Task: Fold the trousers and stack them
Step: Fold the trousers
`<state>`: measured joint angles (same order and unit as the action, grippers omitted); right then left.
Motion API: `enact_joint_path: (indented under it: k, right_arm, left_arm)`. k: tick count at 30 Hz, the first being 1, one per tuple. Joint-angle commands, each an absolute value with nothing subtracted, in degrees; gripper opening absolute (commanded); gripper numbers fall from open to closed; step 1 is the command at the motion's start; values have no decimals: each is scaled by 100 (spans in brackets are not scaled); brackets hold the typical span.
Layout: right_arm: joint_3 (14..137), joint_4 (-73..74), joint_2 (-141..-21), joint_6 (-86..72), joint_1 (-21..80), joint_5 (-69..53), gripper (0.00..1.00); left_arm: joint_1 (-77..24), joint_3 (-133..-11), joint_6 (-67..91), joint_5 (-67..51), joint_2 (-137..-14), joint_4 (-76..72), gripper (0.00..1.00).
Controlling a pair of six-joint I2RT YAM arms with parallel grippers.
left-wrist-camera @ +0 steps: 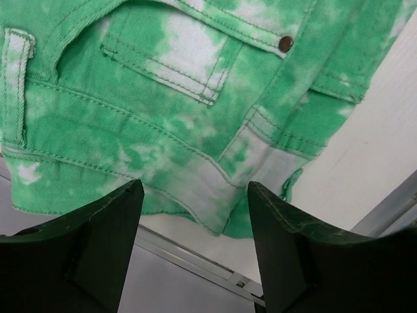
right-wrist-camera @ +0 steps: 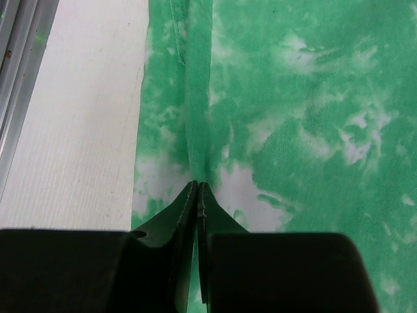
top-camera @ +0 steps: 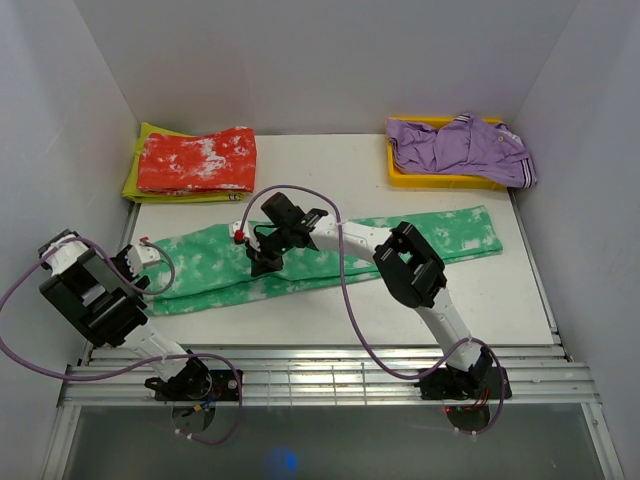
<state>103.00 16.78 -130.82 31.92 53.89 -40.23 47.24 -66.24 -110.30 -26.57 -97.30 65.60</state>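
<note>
The green trousers [top-camera: 205,265] with white blotches lie stretched across the table from left to right. Their waist end with a pocket and a button [left-wrist-camera: 285,44] fills the left wrist view. My left gripper [top-camera: 140,262] hovers open over that waist end, its fingers [left-wrist-camera: 111,228] wide apart with nothing between them. Near the middle of the trousers [right-wrist-camera: 293,130], my right gripper [top-camera: 265,262] presses down, shut on a raised ridge of the cloth that runs into its tips [right-wrist-camera: 197,186].
A folded red-and-white garment [top-camera: 195,160] lies on a yellow-green one at the back left. A yellow tray [top-camera: 440,180] at the back right holds a purple garment [top-camera: 460,145]. Metal rails [top-camera: 320,370] run along the near edge, and white walls close in the sides.
</note>
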Motion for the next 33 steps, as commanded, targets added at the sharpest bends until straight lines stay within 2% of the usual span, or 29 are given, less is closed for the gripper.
enact_joint_path:
  k: [1, 3, 5, 7, 10, 11, 12, 13, 14, 18, 23, 25, 27, 28, 29, 33]
  right_arm:
    - [10459, 1723, -13008, 3191, 5326, -4157, 8]
    - [10468, 1714, -13008, 3173, 5317, -4166, 8]
    - [10485, 1714, -13034, 3155, 5309, -4184, 8]
    - [10512, 1714, -13052, 3155, 5300, -4166, 8]
    - [10591, 1731, -13096, 3138, 5282, -4166, 8]
    - [10634, 1740, -13122, 3138, 5282, -4157, 8]
    - [10661, 1758, -13131, 3138, 5282, -4166, 8]
    - [10679, 1758, -13140, 3146, 5274, -4157, 8]
    - [10687, 1758, -13140, 3138, 5282, -4157, 8]
    - [10696, 1749, -13148, 3138, 5273, -4140, 8]
    - [10652, 1758, -13131, 3146, 5256, -4157, 8]
    - [10644, 1767, -13122, 3138, 5256, -4175, 8]
    - [10644, 1784, -13122, 3138, 5247, -4184, 8]
    - [10635, 1784, -13122, 3146, 5247, -4175, 8]
    - [10635, 1784, -13122, 3138, 5238, -4184, 8]
    - [10661, 1775, -13131, 3155, 5230, -4157, 8]
  left_arm:
    - [4720, -6610, -11013, -2795, -9861, 6329, 75]
    - [4702, -6513, -11065, -2655, -9896, 6144, 75]
    - [4711, -6408, -11057, -2602, -9905, 5890, 68]
    - [4702, -6425, -11057, -2593, -9949, 5854, 56]
    - [4702, -6530, -11083, -2654, -9941, 5993, 52]
    - [4711, -6626, -11135, -2689, -9949, 6107, 54]
    - [4711, -6670, -11197, -2733, -9941, 6204, 61]
    - [4711, -6714, -11206, -2786, -9923, 6344, 74]
    - [4711, -6741, -11232, -2830, -9897, 6415, 77]
    - [4711, -6689, -11495, -2971, -9774, 6653, 80]
    - [4685, -6425, -11514, -2795, -9756, 6268, 79]
    - [4676, -6302, -11514, -2699, -9800, 6066, 75]
    - [4667, -6267, -11435, -2689, -9835, 5933, 66]
    - [4658, -6284, -11400, -2707, -9878, 5872, 56]
    - [4658, -6354, -11339, -2724, -9896, 5871, 51]
    - [4658, -6696, -11171, -2873, -9932, 5976, 21]
